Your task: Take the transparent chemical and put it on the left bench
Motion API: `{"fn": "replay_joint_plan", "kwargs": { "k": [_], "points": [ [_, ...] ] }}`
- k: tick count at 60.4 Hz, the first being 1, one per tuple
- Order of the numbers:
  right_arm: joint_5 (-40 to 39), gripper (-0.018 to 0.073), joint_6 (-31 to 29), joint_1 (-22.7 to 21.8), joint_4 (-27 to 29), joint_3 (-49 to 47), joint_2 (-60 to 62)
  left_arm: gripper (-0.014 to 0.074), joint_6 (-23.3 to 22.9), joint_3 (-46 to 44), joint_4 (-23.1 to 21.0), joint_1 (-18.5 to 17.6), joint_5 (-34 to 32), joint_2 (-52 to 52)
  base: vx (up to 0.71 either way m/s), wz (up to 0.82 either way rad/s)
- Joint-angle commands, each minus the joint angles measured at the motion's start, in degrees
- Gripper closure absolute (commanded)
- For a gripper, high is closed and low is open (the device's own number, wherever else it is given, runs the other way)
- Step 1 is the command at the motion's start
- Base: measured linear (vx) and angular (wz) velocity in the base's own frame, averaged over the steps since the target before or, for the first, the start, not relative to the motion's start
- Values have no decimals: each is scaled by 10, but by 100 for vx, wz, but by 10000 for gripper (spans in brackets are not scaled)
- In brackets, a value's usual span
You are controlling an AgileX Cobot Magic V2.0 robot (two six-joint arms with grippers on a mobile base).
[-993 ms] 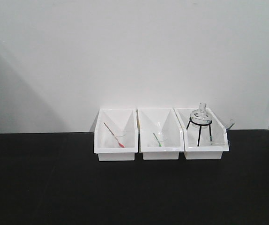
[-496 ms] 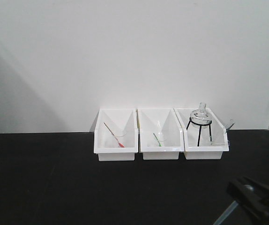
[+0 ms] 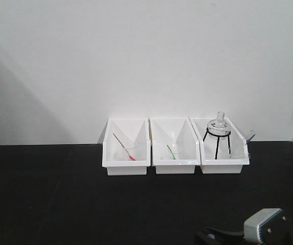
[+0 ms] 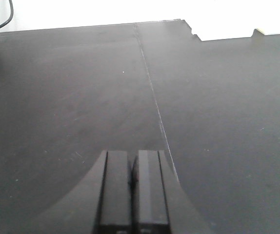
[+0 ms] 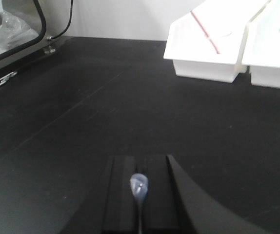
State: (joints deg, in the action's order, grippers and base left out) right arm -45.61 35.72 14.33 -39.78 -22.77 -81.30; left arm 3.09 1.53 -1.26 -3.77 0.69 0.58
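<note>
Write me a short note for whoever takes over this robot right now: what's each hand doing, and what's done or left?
Right gripper: shut on the clear pipette, bulb poking up between its fingers, held above the black bench.
Left gripper: shut, empty.
Done: pipette grabbed.
Left: carry it left and set it down on the bench.
Red-tipped pipette and green-tipped pipette sit in their white bins; leave them.

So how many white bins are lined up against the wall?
3, side by side on the black bench: the left bin with a red-tipped dropper, the middle bin with a green-tipped one, the right bin with a flask stand.
</note>
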Motion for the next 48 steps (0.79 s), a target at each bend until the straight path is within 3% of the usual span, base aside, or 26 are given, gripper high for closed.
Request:
{"fn": "replay_joint_plan", "kwargs": {
  "k": [1,9,19,42,48],
  "points": [
    [-71,302,-9,0,6,-17,-9,600,-4,9,0,-1,-45,11,0,0],
    [-82,106,-12,0,4,-17,-21,600,-4,9,0,-1,-45,11,0,0],
    [-81,-16,-31,0,4,-17,-21,600,-4,9,0,-1,-45,11,0,0],
    [-89,48,-81,0,4,-17,7,600,-4,9,0,-1,-45,11,0,0],
    [-91,92,-98,0,29,-19,30,600,-4,9,0,-1,-45,11,0,0]
  ]
}}
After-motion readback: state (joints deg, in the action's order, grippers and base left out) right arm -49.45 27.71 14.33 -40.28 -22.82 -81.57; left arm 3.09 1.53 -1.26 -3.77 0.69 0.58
